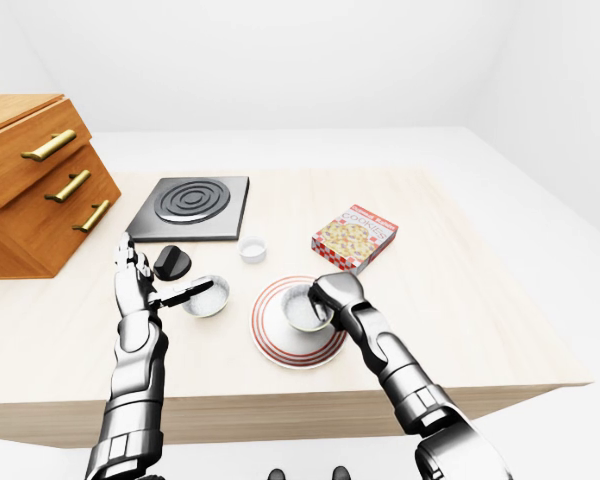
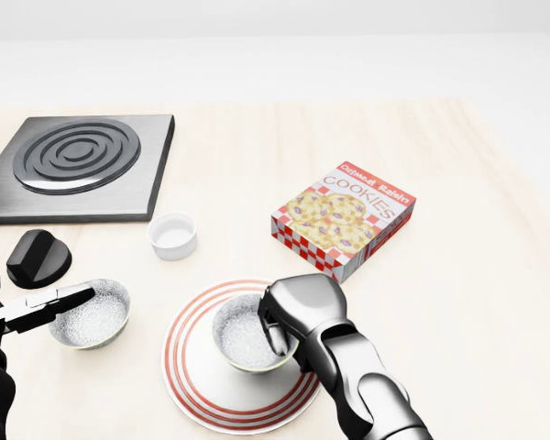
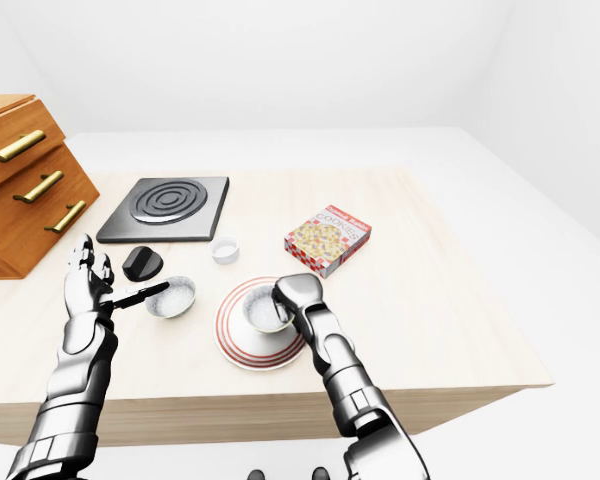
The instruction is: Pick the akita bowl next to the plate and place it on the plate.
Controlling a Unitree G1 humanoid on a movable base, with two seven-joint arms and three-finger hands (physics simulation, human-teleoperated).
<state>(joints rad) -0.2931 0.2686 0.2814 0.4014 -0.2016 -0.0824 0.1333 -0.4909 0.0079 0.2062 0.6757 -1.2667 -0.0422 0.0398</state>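
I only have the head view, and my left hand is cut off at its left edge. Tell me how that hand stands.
Observer: The left hand is raised and open, fingers spread upward, gripping nothing.
Operator: Report what lies left of the stove plate.
Observer: A wooden drawer cabinet with brass handles stands on the table, apart from the stove plate.
Operator: Check the plate against the table's bottom edge.
Observer: The plate, with the akita bowl on it in the right hand, lies well inside that edge.
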